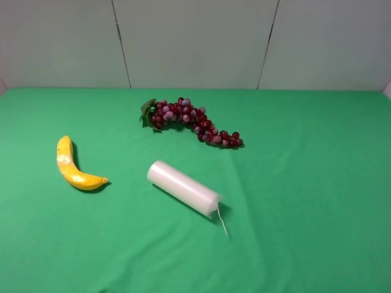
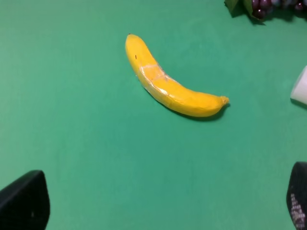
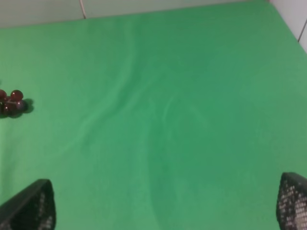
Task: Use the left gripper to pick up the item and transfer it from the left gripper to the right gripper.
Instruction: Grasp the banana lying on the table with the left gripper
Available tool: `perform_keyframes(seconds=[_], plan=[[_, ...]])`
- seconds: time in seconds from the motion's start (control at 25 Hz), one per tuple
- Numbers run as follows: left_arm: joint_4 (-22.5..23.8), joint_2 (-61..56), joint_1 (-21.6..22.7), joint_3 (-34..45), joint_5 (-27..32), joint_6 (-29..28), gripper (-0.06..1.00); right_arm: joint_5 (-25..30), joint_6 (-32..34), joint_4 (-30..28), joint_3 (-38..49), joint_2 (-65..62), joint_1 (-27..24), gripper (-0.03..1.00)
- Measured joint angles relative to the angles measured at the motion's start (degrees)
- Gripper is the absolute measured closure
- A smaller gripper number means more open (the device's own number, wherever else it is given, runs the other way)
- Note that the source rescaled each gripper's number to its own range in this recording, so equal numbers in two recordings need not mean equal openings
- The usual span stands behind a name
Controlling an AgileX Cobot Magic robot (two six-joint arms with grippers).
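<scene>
The yellow banana [image 1: 74, 166] with pale scuffed patches lies flat on the green cloth at the left of the table. In the left wrist view the banana [image 2: 168, 81] lies ahead of my left gripper [image 2: 160, 201], apart from it. The left jaws stand wide open and empty; only the two black fingertips [image 2: 24, 203] show. My right gripper [image 3: 160, 206] is also open and empty over bare green cloth, with its black fingertips [image 3: 31, 208] at the frame corners. Neither arm shows in the exterior high view.
A white plastic-wrapped roll [image 1: 183, 188] lies at the table's middle, right of the banana. A dark red grape bunch [image 1: 194, 121] lies behind it; its end also shows in the right wrist view [image 3: 12, 101]. The green cloth [image 1: 305, 183] has wrinkles on the right.
</scene>
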Motion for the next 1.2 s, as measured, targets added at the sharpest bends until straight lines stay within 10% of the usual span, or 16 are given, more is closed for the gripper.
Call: perform_keyframes(seconds=[0.8, 1.2], plan=[[0.25, 0.37, 0.0, -2.01, 0.65, -1.78, -0.06, 0.0, 0.0, 0.0, 0.0, 0.0, 0.0, -0.03], [1.4, 19.02, 0.0, -7.07, -0.08, -3.01, -0.06, 0.0, 0.0, 0.0, 0.0, 0.0, 0.0, -0.03]])
